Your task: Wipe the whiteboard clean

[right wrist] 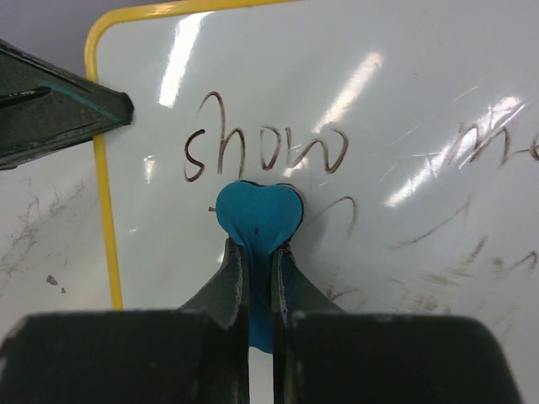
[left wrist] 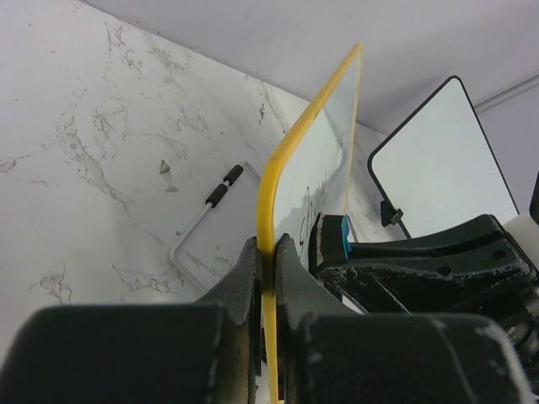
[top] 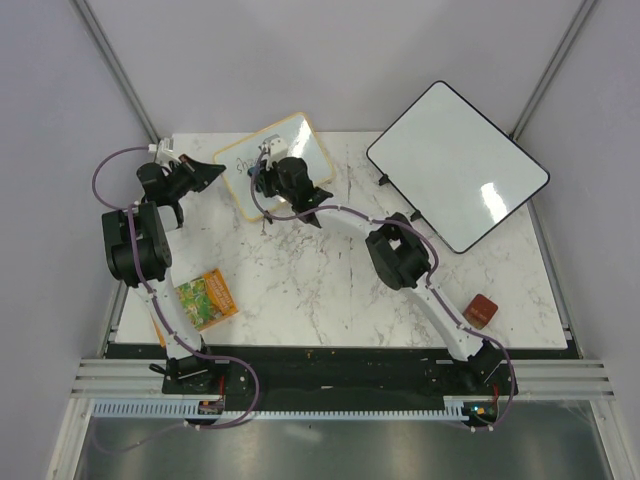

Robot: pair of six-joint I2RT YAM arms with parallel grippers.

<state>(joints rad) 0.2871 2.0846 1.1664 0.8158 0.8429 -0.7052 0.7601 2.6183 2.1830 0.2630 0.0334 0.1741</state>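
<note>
A small yellow-rimmed whiteboard (top: 292, 140) stands tilted up off the white marble counter (top: 330, 290) at its far edge, left of the middle. The left gripper (left wrist: 268, 252) has its two black fingers pinched together on the board's yellow rim near its left corner. Its wrist camera sees the board almost edge-on, so the writing shows only as faint strokes there. The right gripper (right wrist: 261, 252) is clamped on a blue heart-shaped eraser (right wrist: 258, 215), which sits against the board's face just below the brown marker word "show". To the right of that word lie smeared, half-legible strokes, and the last of them are cut off at the frame's edge. From above, the right wrist covers the middle of the board and hides most of the eraser. A white wire stand with a black grip (left wrist: 210, 220) lies flat on the counter partly under the board. A large black-rimmed whiteboard (top: 458, 165) overhangs the far right corner. A red-brown cube (top: 481, 309) rests near the right edge, and an orange-and-green printed packet (top: 206, 299) lies near the left edge, its print too small to read.
</note>
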